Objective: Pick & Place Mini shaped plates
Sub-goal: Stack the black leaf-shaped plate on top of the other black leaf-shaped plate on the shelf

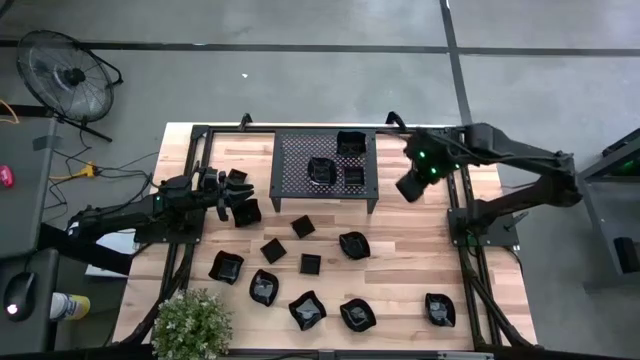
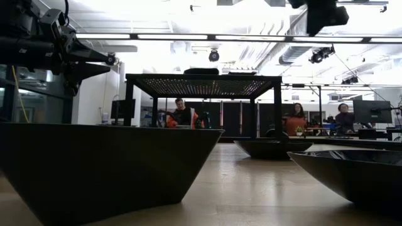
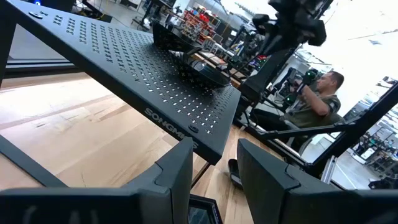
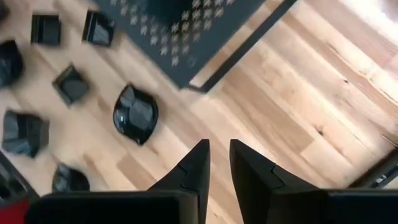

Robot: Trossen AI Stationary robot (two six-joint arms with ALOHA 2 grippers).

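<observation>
Several small glossy black mini shaped plates (image 1: 307, 310) lie scattered on the wooden table in front of the perforated black rack (image 1: 325, 165). Three more plates (image 1: 320, 170) sit on the rack's top. My left gripper (image 1: 238, 193) hovers level at the rack's left, pointing toward it, open and empty (image 3: 214, 168), with a plate (image 1: 247, 213) below it. My right gripper (image 1: 410, 186) hangs high beside the rack's right end, pointing steeply down. Its fingers (image 4: 219, 152) stand a narrow gap apart with nothing between them, over bare wood. A round plate (image 4: 135, 114) lies off to one side.
A potted plant (image 1: 190, 325) stands at the near left edge and a fan (image 1: 65, 75) on the floor beyond the far left corner. Bare wood (image 1: 420, 235) lies right of the rack. Seated people (image 2: 182, 116) show beyond the table.
</observation>
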